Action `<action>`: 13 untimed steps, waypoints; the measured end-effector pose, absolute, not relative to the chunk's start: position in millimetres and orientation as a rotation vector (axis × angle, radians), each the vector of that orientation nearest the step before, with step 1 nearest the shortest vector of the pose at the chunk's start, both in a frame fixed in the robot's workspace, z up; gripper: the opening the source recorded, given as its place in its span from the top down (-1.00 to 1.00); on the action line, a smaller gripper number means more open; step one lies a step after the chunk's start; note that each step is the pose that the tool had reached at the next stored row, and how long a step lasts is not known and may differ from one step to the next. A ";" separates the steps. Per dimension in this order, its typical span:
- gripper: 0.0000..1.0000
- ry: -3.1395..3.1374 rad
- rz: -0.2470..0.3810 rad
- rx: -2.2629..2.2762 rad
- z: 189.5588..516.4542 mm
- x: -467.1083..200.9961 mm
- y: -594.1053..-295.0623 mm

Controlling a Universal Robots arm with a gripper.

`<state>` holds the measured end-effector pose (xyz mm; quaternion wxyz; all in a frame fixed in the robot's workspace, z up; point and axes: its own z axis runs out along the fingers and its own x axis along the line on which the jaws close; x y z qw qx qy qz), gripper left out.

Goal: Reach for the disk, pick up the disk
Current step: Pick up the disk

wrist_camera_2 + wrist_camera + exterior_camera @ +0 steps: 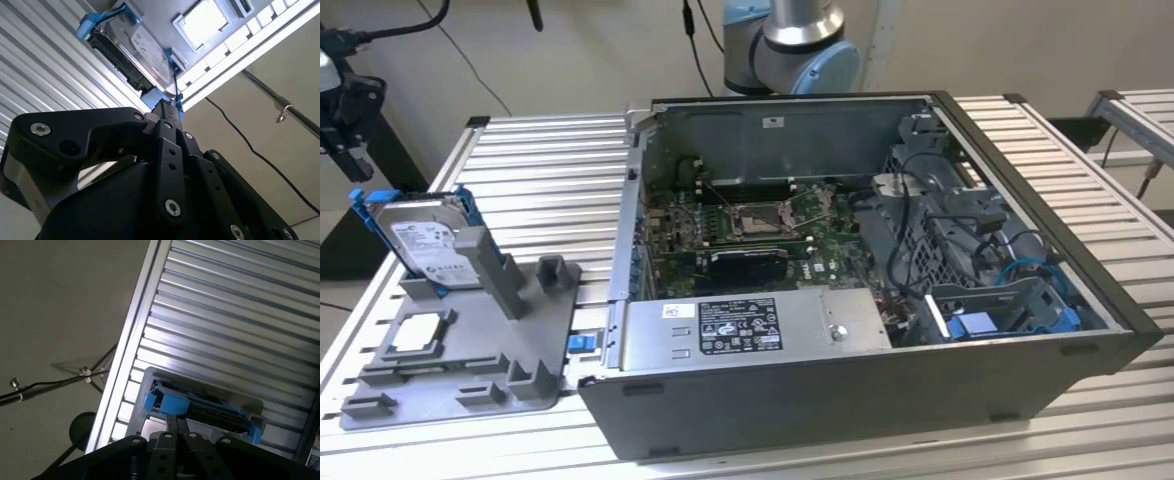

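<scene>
The disk (424, 240), a silver hard drive with a white label in a bright blue bracket, stands on edge in a slot of the grey holder (534, 330) at the exterior view's left. My gripper (352, 165) hangs above and to the left of it, apart from it. In both wrist views the black fingers lie close together, pointing towards the disk (145, 47) (200, 407) with nothing between them; the gripper (167, 111) (177, 426) looks shut.
A small square silver chip (420, 335) lies flat on the holder in front of the disk. An open computer case (854, 280) with a grey metal box (754, 325) stands on the slatted table (547, 160) at the right. A cable (250, 145) runs across the floor.
</scene>
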<state>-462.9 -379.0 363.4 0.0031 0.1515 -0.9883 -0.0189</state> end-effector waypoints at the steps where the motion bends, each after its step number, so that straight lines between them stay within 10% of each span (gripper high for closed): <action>1: 1.00 -3.096 -0.059 0.490 363.4 -462.9 -379.0; 13: 1.00 -3.044 -0.058 0.734 363.4 -462.8 -379.0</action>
